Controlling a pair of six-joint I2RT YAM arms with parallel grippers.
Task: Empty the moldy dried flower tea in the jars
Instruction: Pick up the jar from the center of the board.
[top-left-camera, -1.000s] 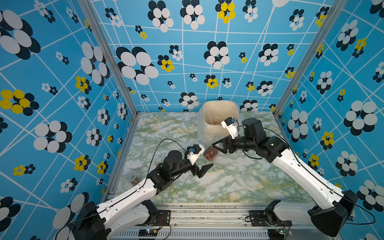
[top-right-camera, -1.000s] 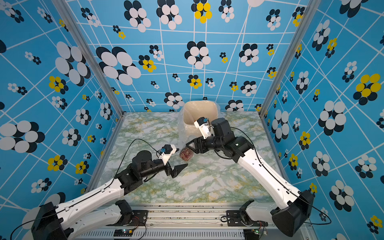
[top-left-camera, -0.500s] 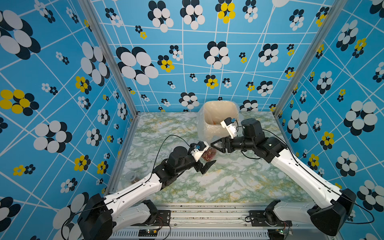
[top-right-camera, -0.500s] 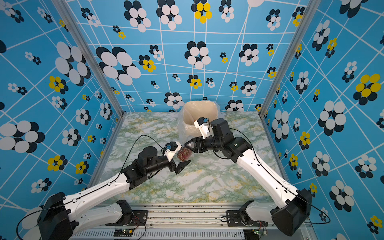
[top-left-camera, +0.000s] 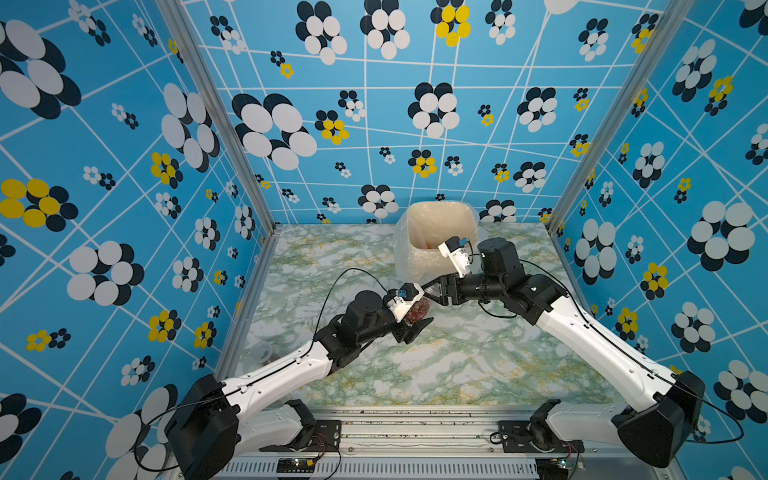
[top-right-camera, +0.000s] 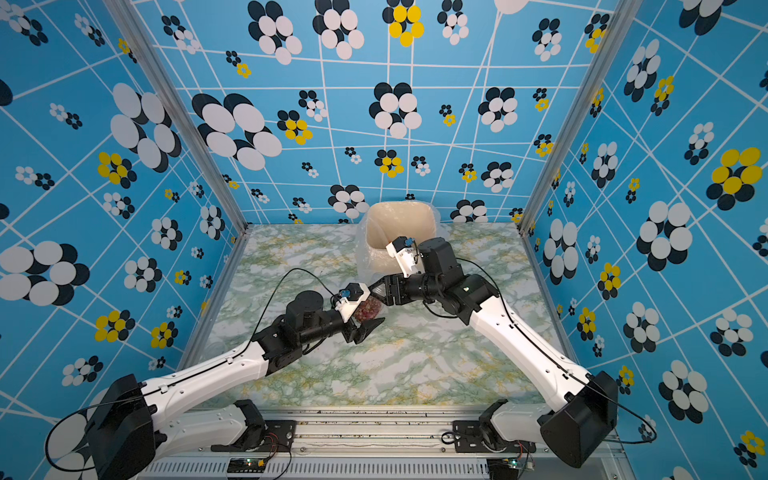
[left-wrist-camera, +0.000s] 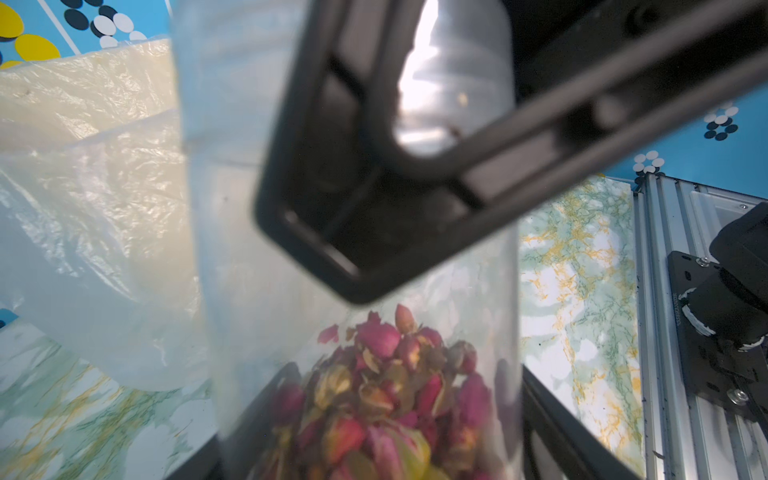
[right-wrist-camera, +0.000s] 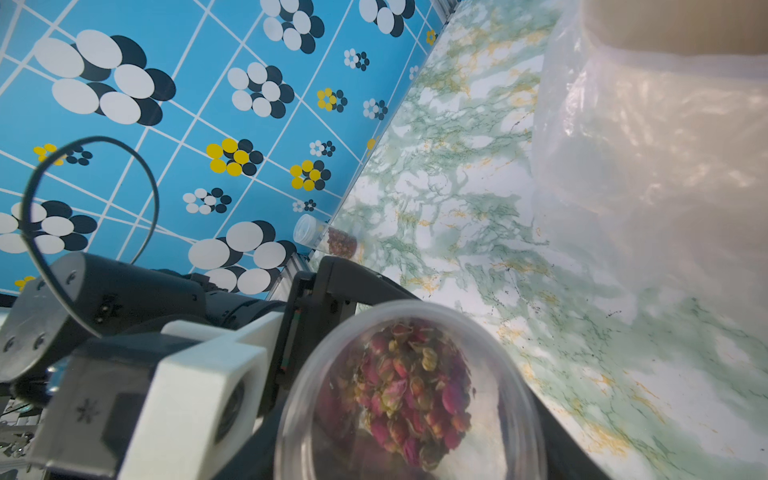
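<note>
Since a second ago my left arm has swung forward toward the bin (top-left-camera: 441, 224); my left gripper (top-left-camera: 417, 318) has gone from standing clear of the jar (top-left-camera: 419, 308) to straddling it, its jaws drawn in from their earlier spread; my right arm has hardly shifted.

My left arm lies low, its white forearm slanting from the base toward the bin and its black wrist nearly level; one finger stands on each side of the jar's tea-filled end; whether they already press the clear wall I cannot tell.

My right arm rises from its base and bends at the elbow out to the right; the wrist is turned sideways, so my right gripper (top-left-camera: 429, 292) points across the bin's front at the left one; its jaws are clamped on the jar's other end and carry it above the table (top-left-camera: 457, 365), just in front of the bin's near corner.

In the left wrist view one right finger (left-wrist-camera: 415, 232) crosses the jar above the moldy dried flower tea (left-wrist-camera: 386, 395), which is heaped in the end by my left fingers; in the right wrist view the same rosebuds show through the jar's round clear end.

A second jar (right-wrist-camera: 326, 241), lidded and with tea in its bottom, sits on the table well apart from the bin, off its left side and nearer my left arm's base.
</note>
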